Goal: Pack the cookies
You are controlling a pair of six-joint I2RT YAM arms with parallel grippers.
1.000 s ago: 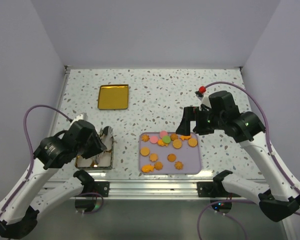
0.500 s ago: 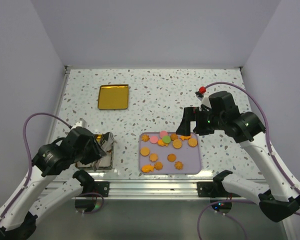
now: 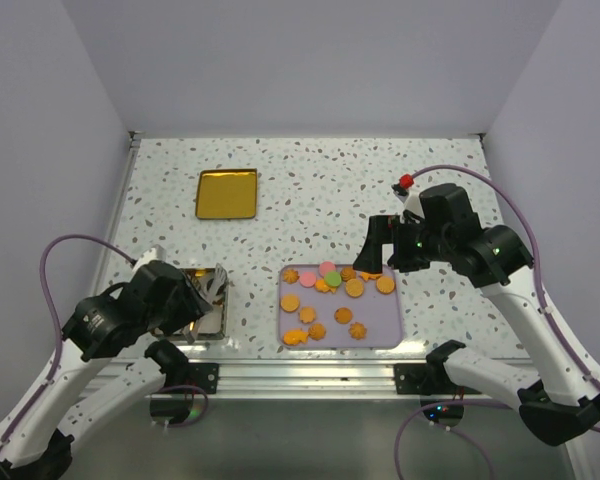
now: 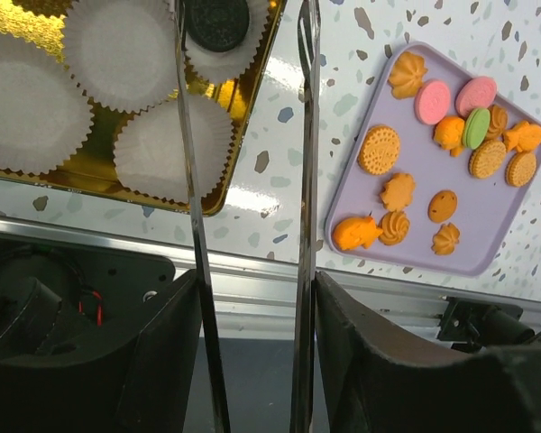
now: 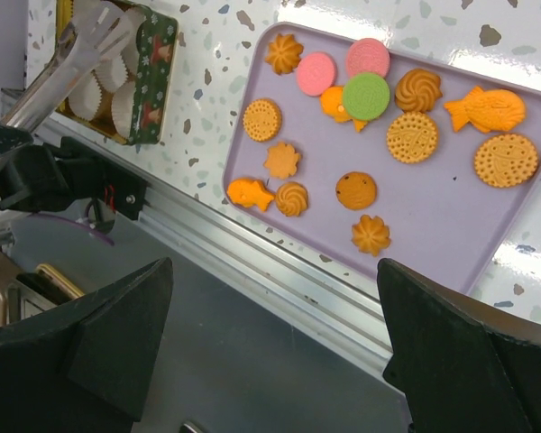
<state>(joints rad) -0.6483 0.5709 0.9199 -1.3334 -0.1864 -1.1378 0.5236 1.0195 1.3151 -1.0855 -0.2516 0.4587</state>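
Observation:
Several cookies [image 3: 330,290], mostly orange with pink and green rounds, lie on a lilac tray [image 3: 380,315]; they also show in the left wrist view as cookies [image 4: 433,162] and in the right wrist view as cookies [image 5: 379,135]. A dark brown cookie [image 4: 218,13] sits in a white paper cup inside the gold-lined tin [image 4: 99,176]. My left gripper [image 4: 252,298] is half open around metal tongs [image 4: 191,180], whose blades reach over the tin's near right corner. My right gripper [image 5: 275,298] hangs open and empty above the tray's far right side.
The tin [image 3: 195,315] stands at the near left with several white pleated cups [image 4: 117,54] in it. A gold square lid [image 3: 227,193] lies at the far left. The aluminium table rail [image 3: 300,375] runs along the near edge.
My left arm has drawn back toward the near edge, carrying the tongs with it. The right arm and the cookies have not moved.

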